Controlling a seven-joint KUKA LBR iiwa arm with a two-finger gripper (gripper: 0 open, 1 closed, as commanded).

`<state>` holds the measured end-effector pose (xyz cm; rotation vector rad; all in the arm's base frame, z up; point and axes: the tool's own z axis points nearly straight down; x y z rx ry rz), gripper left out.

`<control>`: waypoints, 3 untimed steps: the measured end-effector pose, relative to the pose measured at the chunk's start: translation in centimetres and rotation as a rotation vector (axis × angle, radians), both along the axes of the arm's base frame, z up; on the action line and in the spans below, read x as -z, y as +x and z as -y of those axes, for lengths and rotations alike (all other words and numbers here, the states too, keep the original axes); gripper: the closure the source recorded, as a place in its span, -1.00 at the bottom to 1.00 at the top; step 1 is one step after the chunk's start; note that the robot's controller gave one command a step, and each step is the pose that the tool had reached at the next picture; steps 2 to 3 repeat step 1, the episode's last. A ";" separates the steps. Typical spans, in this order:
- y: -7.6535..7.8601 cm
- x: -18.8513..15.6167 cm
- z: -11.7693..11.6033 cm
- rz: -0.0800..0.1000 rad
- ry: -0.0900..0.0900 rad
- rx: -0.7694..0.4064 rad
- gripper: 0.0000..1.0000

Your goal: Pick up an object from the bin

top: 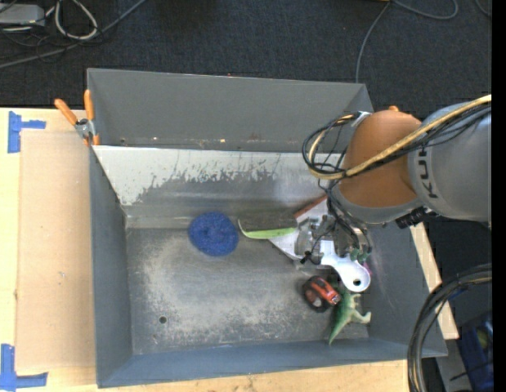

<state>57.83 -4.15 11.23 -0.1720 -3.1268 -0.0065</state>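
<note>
Pincer [316, 247] low in the right of the bin [236, 117], just above the white end of a green-handled utensil [265, 233]; whether it is wide or narrow cannot be told. Red-and-black toy [320, 291] and green dinosaur [348, 317] near; blue ball [213, 234] well apart. Step, as judged: approach; next, settle round the utensil and close.

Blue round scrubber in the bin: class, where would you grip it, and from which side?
Probably across its middle, from straight above: the blue scrubber is round, lies free on the bin floor, and only the green strip comes near, to the view's right.
</note>
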 end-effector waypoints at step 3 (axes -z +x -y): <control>0.0 0.0 0.0 0.000 0.000 -0.001 1.00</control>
